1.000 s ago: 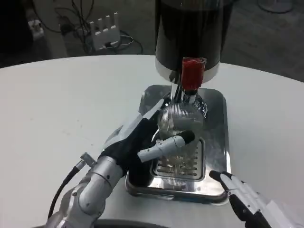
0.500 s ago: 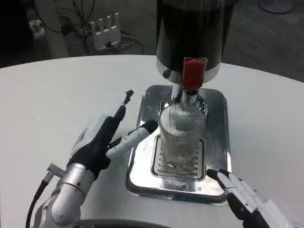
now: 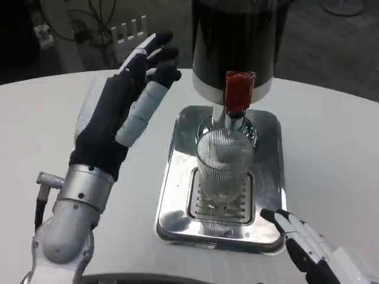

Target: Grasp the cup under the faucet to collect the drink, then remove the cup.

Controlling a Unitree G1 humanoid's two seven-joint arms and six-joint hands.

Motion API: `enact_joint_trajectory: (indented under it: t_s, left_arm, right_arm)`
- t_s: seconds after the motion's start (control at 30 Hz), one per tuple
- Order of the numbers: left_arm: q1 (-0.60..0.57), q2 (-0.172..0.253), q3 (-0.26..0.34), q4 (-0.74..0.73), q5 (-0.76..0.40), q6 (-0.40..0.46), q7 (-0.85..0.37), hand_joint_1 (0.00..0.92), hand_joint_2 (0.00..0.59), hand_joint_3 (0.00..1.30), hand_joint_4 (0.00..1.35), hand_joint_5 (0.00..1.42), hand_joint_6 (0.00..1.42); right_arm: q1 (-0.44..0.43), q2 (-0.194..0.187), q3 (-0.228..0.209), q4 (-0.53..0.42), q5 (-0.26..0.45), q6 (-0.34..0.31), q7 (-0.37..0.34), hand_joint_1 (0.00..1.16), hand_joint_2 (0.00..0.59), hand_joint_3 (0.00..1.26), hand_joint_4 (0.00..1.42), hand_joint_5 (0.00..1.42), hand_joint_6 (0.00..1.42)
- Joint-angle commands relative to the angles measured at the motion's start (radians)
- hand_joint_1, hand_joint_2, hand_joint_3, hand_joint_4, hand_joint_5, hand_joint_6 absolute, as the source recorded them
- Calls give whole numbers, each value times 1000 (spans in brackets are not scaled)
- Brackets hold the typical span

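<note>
Left hand spread wide, holding nothing, left of the cup; right hand open above the near bench.

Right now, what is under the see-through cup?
The cup stands on a slotted grille set in a shiny metal tray, right below the red tap handle. What lies beneath the grille is hidden.
</note>
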Motion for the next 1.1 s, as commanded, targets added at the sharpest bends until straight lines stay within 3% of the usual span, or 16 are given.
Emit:
enact_joint_trajectory:
  t_s: [0.03,0.3,0.5,0.77,1.1]
  left_arm:
    - [-5,6,-1,-19,-41,68,-60,0,93,236,249,373,328]
    - [-119,-9,-46,-5,-77,124,-166,0,123,251,261,385,347]
    - [-96,-23,-65,-71,-69,148,-158,0,126,383,297,412,373]
    - [-109,-33,-72,-81,-79,163,-168,0,120,468,308,414,395]
    - [-108,-18,-110,-37,-26,68,-188,0,122,444,308,399,383]
  right_arm:
    - [16,3,-7,-3,8,-3,-11,596,485,63,0,0,0]
    - [13,7,-6,-4,7,-2,-11,595,485,57,0,0,0]
    - [29,-2,-23,-3,23,-9,-12,595,484,55,1,0,0]
    - [29,2,-18,-5,24,-11,-15,595,484,55,1,0,0]
    - [24,2,-11,-2,22,-9,-16,595,484,55,1,0,0]
